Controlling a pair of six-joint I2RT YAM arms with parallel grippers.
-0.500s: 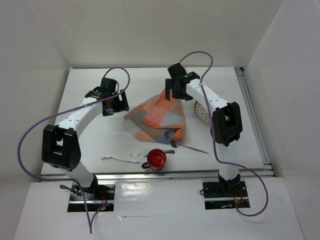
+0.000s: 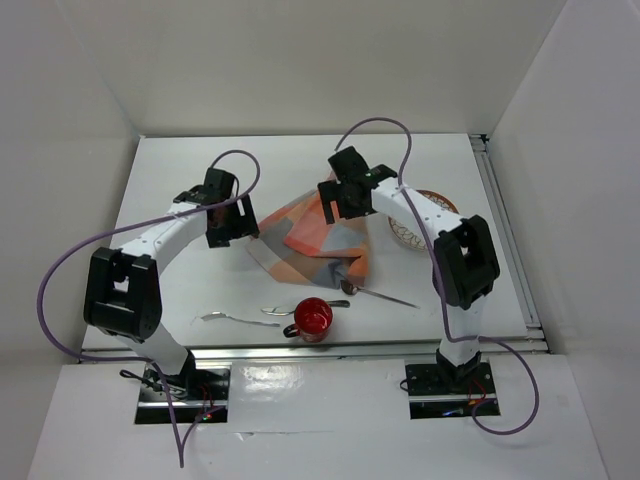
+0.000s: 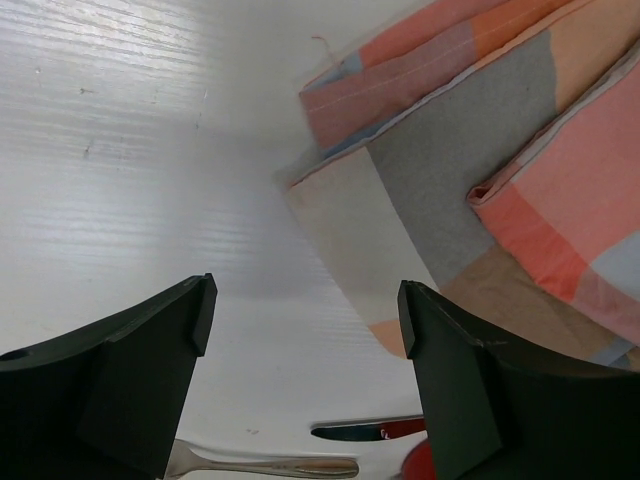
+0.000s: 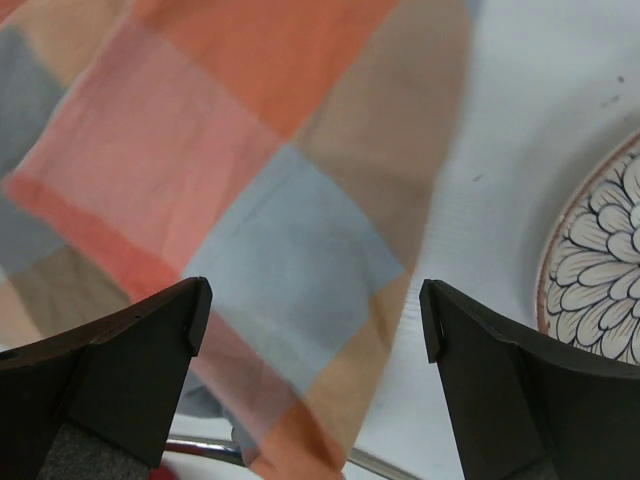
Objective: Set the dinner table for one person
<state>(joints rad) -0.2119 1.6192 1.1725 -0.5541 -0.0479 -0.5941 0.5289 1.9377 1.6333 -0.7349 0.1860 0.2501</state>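
The dinner table (image 2: 180,170) is a white tabletop between white walls. An orange-and-blue-grey checked cloth (image 2: 315,240) lies rumpled and partly folded at its middle. My left gripper (image 2: 228,228) is open and empty, just left of the cloth's left corner; in the left wrist view (image 3: 305,300) it hangs over bare table (image 3: 150,150) with the cloth (image 3: 480,150) at the right. My right gripper (image 2: 335,208) is open and empty above the cloth's far part; in the right wrist view (image 4: 315,300) the cloth (image 4: 250,150) lies under it.
A patterned plate (image 2: 410,228) sits right of the cloth, partly behind the right arm, and shows in the right wrist view (image 4: 600,270). A red cup (image 2: 313,318), a fork (image 2: 235,319) and a long utensil (image 2: 380,293) lie near the front. A metal rail (image 2: 510,240) runs along the right edge.
My right gripper has moved left and down over the cloth. My left gripper has shifted slightly down and toward the front.
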